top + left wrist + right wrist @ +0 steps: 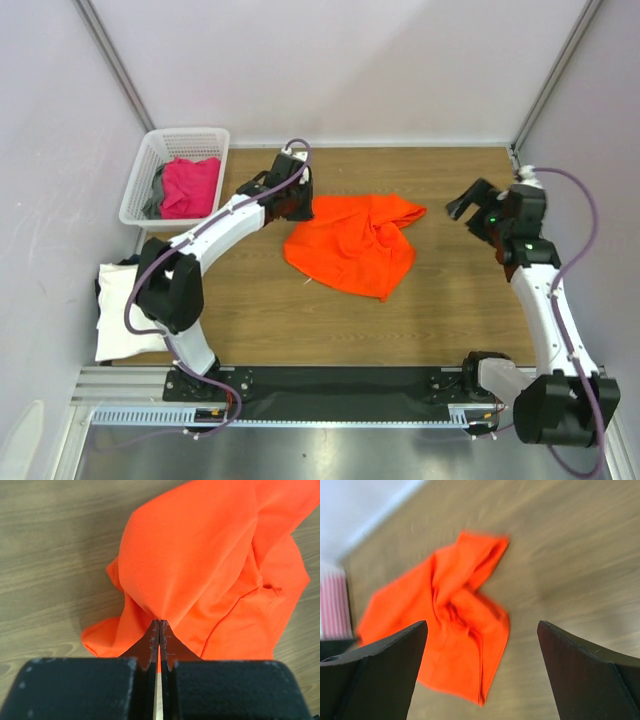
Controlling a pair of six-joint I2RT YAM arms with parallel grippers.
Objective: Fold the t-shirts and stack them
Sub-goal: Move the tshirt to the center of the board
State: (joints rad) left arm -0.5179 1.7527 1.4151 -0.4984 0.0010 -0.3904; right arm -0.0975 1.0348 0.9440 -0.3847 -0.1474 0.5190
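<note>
The orange t-shirt point(355, 245) lies crumpled mid-way across the wooden table point(440, 310), its left edge clamped between the closed fingers of the left gripper point(160, 626). The right gripper point(465, 207) hovers off the shirt's right side, jaws spread wide. The cloth is a fine mesh knit, bunched in soft folds.

Overall light: bright, even and diffuse; its source is not in view.
Shadows: soft and thin, hugging the crumpled bright orange cloth t-shirt point(355, 245) on the brown wooden table point(440, 300).
Glare: pale sheen on the brushed metal strip point(330, 455) at 6 o'clock of the top view.
Blur: right wrist view smeared throughout, wood grain streaked; the black right gripper point(482, 625) soft-edged.
Focus: left wrist view crisp on the cloth weave; the black left gripper point(159, 630) at 6 o'clock slightly soft.
Colour: orange strongly saturated, folds still legible.
</note>
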